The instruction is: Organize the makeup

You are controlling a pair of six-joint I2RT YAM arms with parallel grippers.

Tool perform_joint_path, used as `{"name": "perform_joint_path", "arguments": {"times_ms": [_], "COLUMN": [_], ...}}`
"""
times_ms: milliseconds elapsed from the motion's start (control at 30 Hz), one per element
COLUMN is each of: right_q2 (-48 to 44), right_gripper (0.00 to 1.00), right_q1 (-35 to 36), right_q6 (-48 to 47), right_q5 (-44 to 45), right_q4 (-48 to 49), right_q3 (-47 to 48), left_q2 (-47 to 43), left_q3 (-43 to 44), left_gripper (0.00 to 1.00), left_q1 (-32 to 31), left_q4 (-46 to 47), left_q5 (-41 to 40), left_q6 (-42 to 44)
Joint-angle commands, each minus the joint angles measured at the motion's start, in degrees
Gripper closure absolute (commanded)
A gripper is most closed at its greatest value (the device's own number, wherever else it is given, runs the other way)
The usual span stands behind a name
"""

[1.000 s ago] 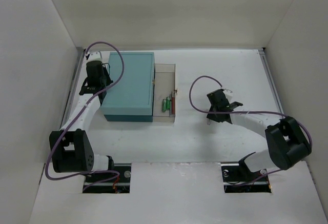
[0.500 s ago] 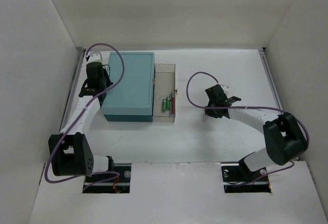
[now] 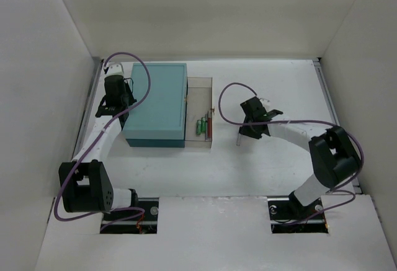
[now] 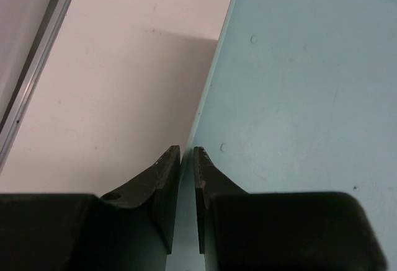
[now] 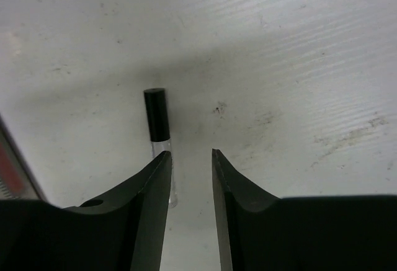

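One table (image 3: pixel 267 165) carries one teal box (image 3: pixel 155 103), its one clear drawer (image 3: pixel 200 90) open with two green sticks (image 3: pixel 199 126) and one red pencil (image 3: pixel 209 124) inside. One black-capped clear tube (image 5: pixel 157 125) lies on the table just beside the right gripper (image 5: pixel 189 154), whose jaws are slightly spread and empty. The left gripper (image 4: pixel 186 153) has its jaws nearly pressed together over the box edge.

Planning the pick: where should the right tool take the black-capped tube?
Pinch the tube from above, across its clear body below the black cap. It lies flat on the table, lengthwise to the right tool, so the fingers close across its narrow width.
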Motion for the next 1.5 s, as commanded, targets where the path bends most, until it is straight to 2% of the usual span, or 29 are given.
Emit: {"name": "perform_joint_path", "arguments": {"times_ms": [0,167,333,400,567,800,867,967,1033,1267,1300,1467], "right_q2": [3.02,5.67,3.21,3.29,9.35,14.63,15.33,15.6,14.12,4.53,4.44,10.13], "right_gripper": [0.61,0.6,0.59,0.56,0.53,0.54,0.61,0.85,0.94,0.97,0.97,0.96], "right_q1": [1.63,2.51,4.44,5.58,7.96,8.14,8.75,9.89,10.33,10.6,11.73,13.49], "right_q6": [1.8,2.41,3.47,3.03,3.37,4.52,4.7,4.61,4.17,-4.78,-8.28,-9.63], "right_q5": [1.74,2.26,4.9,4.38,3.06,3.14,3.41,3.5,4.11,6.66,5.53,-0.53], "right_q4": [0.38,2.49,0.3,0.29,-0.23,-0.23,0.03,0.47,0.56,0.91,1.26,3.45], "right_q3": [4.24,5.74,7.58,8.46,11.36,11.81,11.72,12.33,13.3,22.16,27.66,33.42], "left_q2": [2.92,3.53,3.71,3.62,3.62,3.18,3.18,3.18,3.18,3.53,3.53,3.89], "left_q3": [-1.52,-1.35,-1.17,-1.17,-1.17,-1.26,-1.26,-1.17,-1.17,-1.26,-1.35,-1.35], "left_gripper": [0.88,0.88,0.88,0.88,0.88,0.88,0.88,0.88,0.88,0.88,0.88,0.88], "left_q1": [-0.83,-0.65,-0.65,-0.65,-0.56,-0.65,-0.56,-0.47,-0.56,-0.91,-0.83,-0.65], "left_q4": [-6.65,-6.47,-6.47,-6.47,-6.38,-6.38,-6.38,-6.38,-6.38,-6.38,-6.38,-6.38], "left_q5": [3.59,4.03,4.12,4.12,4.12,4.12,4.12,4.12,4.12,4.12,4.03,3.94], "left_q6": [0.06,0.06,0.06,0.06,0.06,0.06,0.06,0.06,0.06,0.06,0.06,-0.03]}}
